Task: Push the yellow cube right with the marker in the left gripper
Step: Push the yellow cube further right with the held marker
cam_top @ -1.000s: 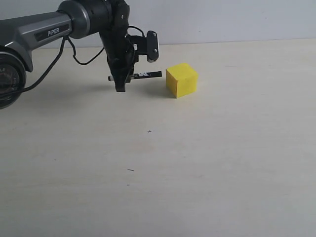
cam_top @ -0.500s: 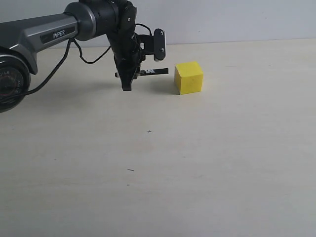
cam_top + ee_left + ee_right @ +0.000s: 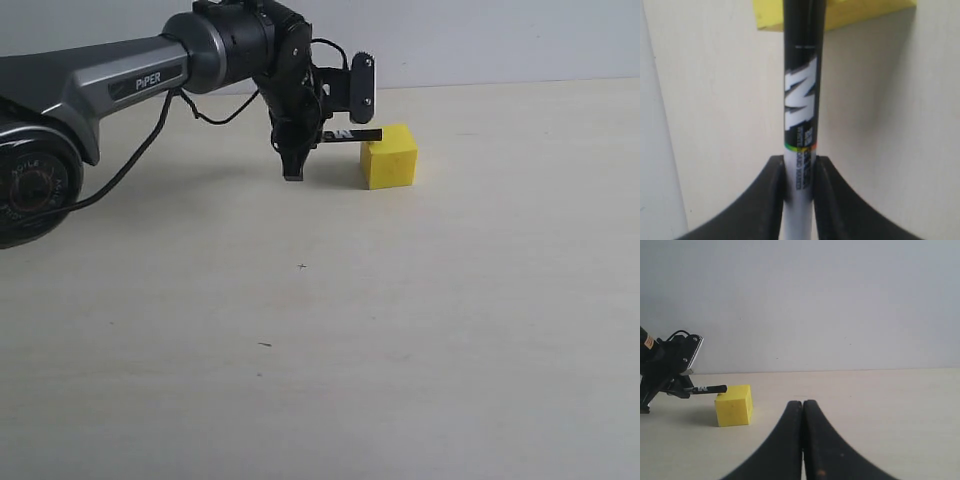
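My left gripper [image 3: 293,165] points down at the far left-centre of the table, shut on the white barrel of the marker [image 3: 350,134]. The marker lies level, its black end pointing right. That end meets the upper left edge of the yellow cube [image 3: 390,157], which rests flat on the table. In the left wrist view the marker [image 3: 801,100] runs out from between the left gripper's [image 3: 800,167] fingers and crosses over the yellow cube [image 3: 850,12]. The right wrist view shows my right gripper [image 3: 803,407] shut and empty, with the cube [image 3: 733,405] and the marker [image 3: 707,389] some way beyond it.
The pale beige table [image 3: 420,320] ends at a plain light wall [image 3: 480,40] just behind the cube. Two tiny dark specks [image 3: 264,345] mark the table's middle. The grey "PiPER" arm [image 3: 120,80] and its black cables stretch in from the left.
The left arm has swept right with the marker in its grip, and the cube has slid right ahead of the marker's tip and turned squarer to the camera.
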Robot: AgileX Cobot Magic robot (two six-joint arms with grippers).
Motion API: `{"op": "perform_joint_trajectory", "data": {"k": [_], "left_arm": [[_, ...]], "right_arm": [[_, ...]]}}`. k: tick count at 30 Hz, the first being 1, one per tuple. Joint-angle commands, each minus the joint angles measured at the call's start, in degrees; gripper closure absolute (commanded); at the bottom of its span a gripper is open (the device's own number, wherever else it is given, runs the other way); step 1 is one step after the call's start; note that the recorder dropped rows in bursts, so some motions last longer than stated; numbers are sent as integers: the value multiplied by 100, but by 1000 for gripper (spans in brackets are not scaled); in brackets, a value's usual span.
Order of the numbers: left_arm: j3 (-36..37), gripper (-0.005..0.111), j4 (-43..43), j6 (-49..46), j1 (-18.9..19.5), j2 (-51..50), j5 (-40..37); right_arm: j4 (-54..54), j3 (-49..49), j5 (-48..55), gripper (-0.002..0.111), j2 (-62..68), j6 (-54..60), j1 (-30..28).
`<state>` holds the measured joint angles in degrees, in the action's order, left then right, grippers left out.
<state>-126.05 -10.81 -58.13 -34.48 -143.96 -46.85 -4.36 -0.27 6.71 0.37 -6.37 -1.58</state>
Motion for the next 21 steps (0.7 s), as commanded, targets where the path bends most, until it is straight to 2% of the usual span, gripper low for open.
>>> {"op": "perform_joint_trajectory", "data": {"k": [1,4,9,13,21], "left_arm": [[-49,107,-289,460,85,41,-146],[-49,107,-871,811,98,41,-358],[-49,107,-851,790,98,79,-77],[-49,107,-1234,764,98,-80,-402],[-49,107,-984,792,59,-159,-384]], "right_arm": [[-11,27,-62,108,-37,4,-34],[-11,27,-62,108,-37,4,-34],[-11,27,-62,108,-37,4,-34],[-11,27,-62,108,-37,4,-34],[-11,27,-62,108,-37,4,-34]]}}
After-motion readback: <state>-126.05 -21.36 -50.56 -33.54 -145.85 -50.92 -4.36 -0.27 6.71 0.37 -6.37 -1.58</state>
